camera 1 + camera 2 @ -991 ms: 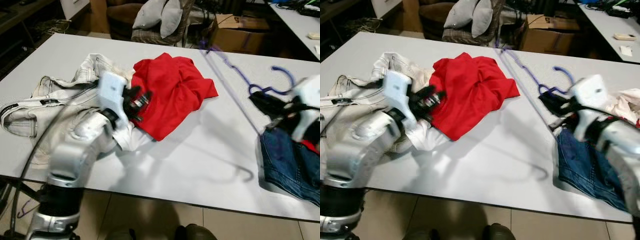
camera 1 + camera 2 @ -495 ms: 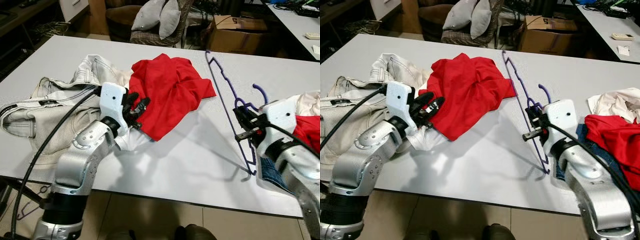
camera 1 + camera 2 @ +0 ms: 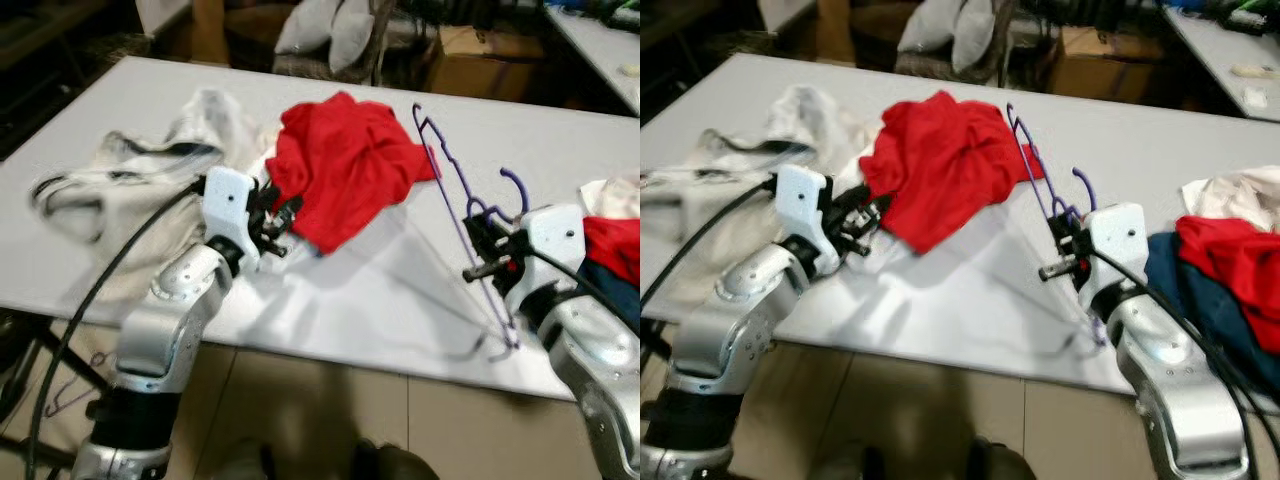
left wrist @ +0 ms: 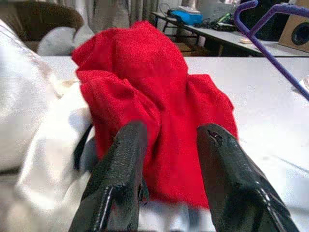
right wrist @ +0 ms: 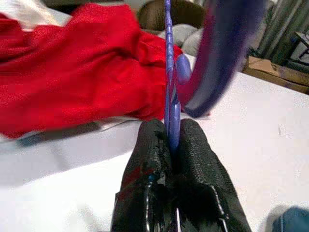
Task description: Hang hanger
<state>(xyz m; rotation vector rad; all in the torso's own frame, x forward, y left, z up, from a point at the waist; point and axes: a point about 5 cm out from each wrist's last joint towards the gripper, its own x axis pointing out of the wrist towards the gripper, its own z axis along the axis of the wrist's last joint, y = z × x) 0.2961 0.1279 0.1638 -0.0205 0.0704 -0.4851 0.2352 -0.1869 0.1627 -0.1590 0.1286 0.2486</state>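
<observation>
Lowered since earlier, thin purple hanger (image 3: 462,212) stays clamped in right end effector (image 5: 170,140); left end effector (image 4: 166,145) spread over crumpled red shirt (image 3: 345,165).

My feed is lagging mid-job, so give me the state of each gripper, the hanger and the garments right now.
Right gripper: shut on the purple plastic hanger.
Purple plastic hanger: pinched near its hook, tilted up above the white table.
Left gripper: open, fingers at the red shirt.
Red shirt: crumpled on the table.
White jacket: crumpled, left of the red shirt.
</observation>
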